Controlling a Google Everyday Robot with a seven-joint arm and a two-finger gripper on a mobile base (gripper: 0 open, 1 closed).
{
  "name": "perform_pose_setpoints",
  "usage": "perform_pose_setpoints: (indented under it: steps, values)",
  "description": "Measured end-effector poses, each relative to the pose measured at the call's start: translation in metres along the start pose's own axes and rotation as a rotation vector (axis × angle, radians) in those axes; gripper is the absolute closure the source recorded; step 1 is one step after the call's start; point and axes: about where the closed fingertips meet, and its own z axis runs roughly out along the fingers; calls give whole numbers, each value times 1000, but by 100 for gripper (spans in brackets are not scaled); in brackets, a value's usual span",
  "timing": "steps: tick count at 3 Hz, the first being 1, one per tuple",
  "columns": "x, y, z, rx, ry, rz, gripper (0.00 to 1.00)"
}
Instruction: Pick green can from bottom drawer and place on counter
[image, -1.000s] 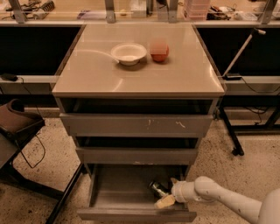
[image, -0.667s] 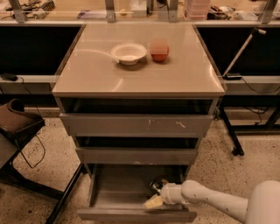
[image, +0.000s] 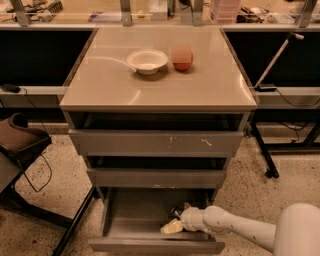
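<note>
The bottom drawer of the grey cabinet is pulled open, a shallow grey tray. My white arm reaches in from the lower right, and my gripper is inside the drawer near its front right, low over the floor. A small dark object lies just behind the gripper and touches or nearly touches it. It may be the green can, but it is mostly hidden. The counter is the glossy beige top of the cabinet.
A white bowl and a red apple sit at the back of the counter. The scratched-front upper drawer and the middle drawer stick out slightly. A brown chair stands at the left and a black stand leg at the right.
My gripper has moved to the left along the front of the bottom drawer, with the arm stretched further in. Nothing on the counter has moved.
</note>
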Motion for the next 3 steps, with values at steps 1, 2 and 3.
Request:
perform_pose_setpoints:
  steps: [1,2,3]
  values:
    - [-2,-1,34,42,26,55,0]
    - [-10,-1,41,57,18,44,0]
    - [-3,-2,51,62,34,40,0]
